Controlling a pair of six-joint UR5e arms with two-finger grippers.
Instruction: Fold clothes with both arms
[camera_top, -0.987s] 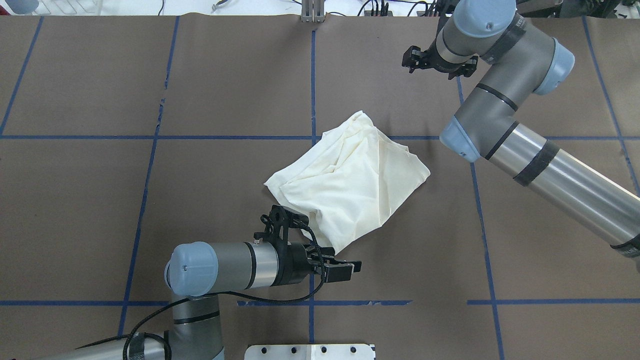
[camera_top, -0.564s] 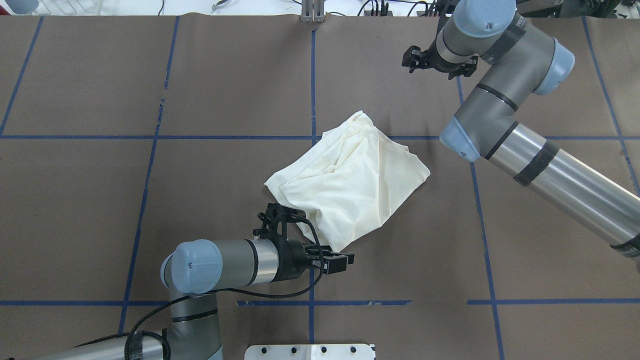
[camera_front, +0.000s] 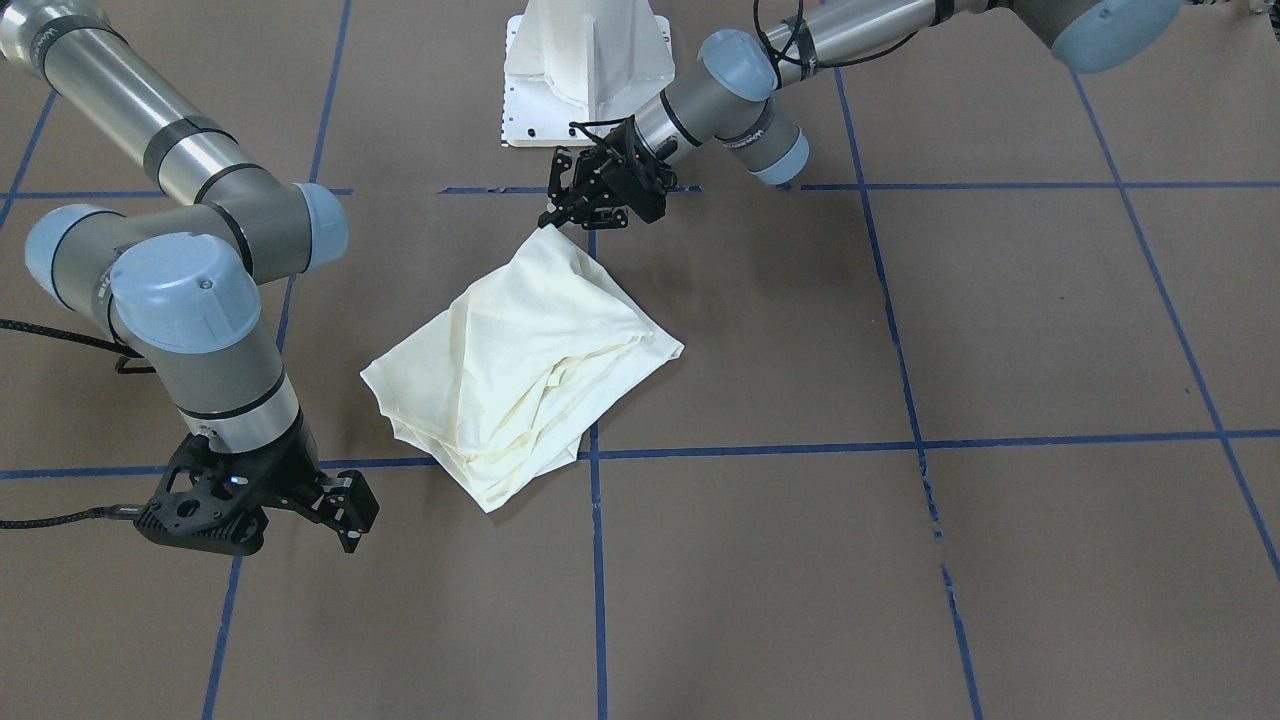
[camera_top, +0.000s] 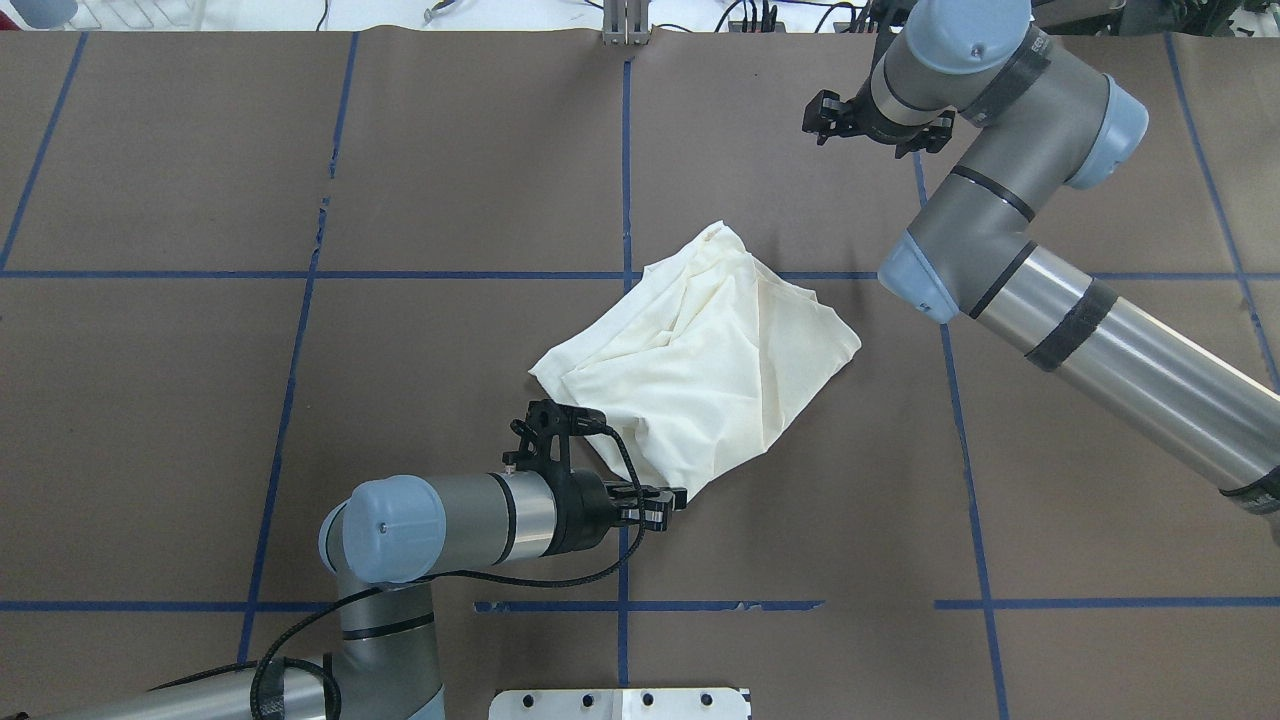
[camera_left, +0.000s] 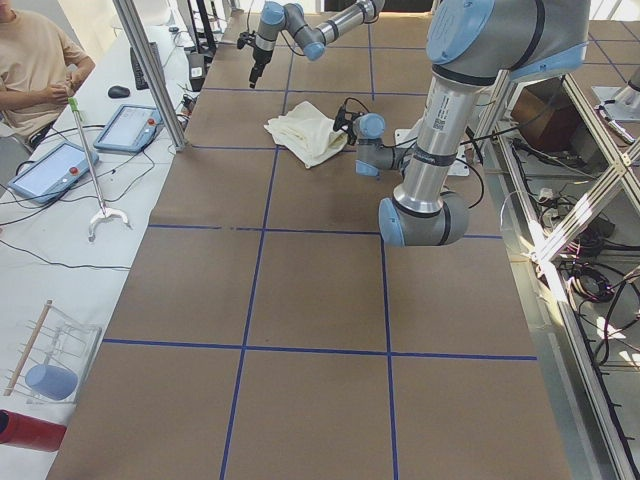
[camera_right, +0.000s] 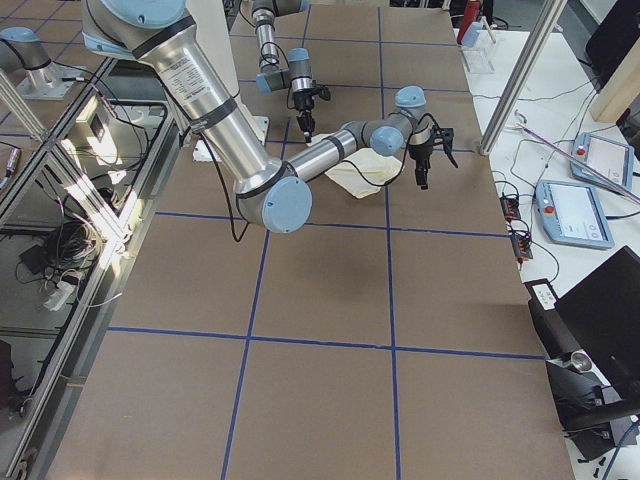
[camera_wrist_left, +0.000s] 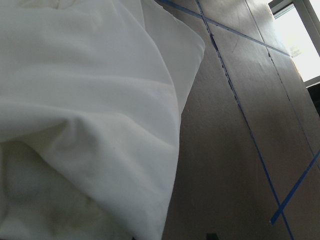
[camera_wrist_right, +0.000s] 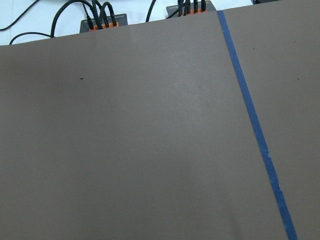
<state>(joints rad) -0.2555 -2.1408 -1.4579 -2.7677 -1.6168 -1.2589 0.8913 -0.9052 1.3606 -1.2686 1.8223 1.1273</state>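
Lying mid-table: a cream-white cloth shirt (camera_top: 710, 370), folded into a rumpled bundle with plain cloth facing up, set cornerwise across a crossing of blue tape lines.
Shirt layers: several stacked edges show along the side away from the robot (camera_front: 520, 360).
Left gripper: the black two-finger gripper (camera_top: 668, 505) on the silver-grey left arm lies low and slants down, its tips right at the shirt's corner nearest the robot (camera_front: 562, 215). I cannot tell whether the fingers are apart or pinched on the cloth.
Left wrist view: cream folds fill most of the picture, with brown table beside them; no fingertips show.
Right gripper: the black gripper (camera_front: 352, 512) on the right arm points down over bare table, well apart from the shirt, fingers apart and holding nothing.
Table: a brown paper-covered surface (camera_top: 450, 150) marked with a blue tape grid.
Pedestal: a white rigid base (camera_front: 585, 60) stands at the robot's edge of the table.
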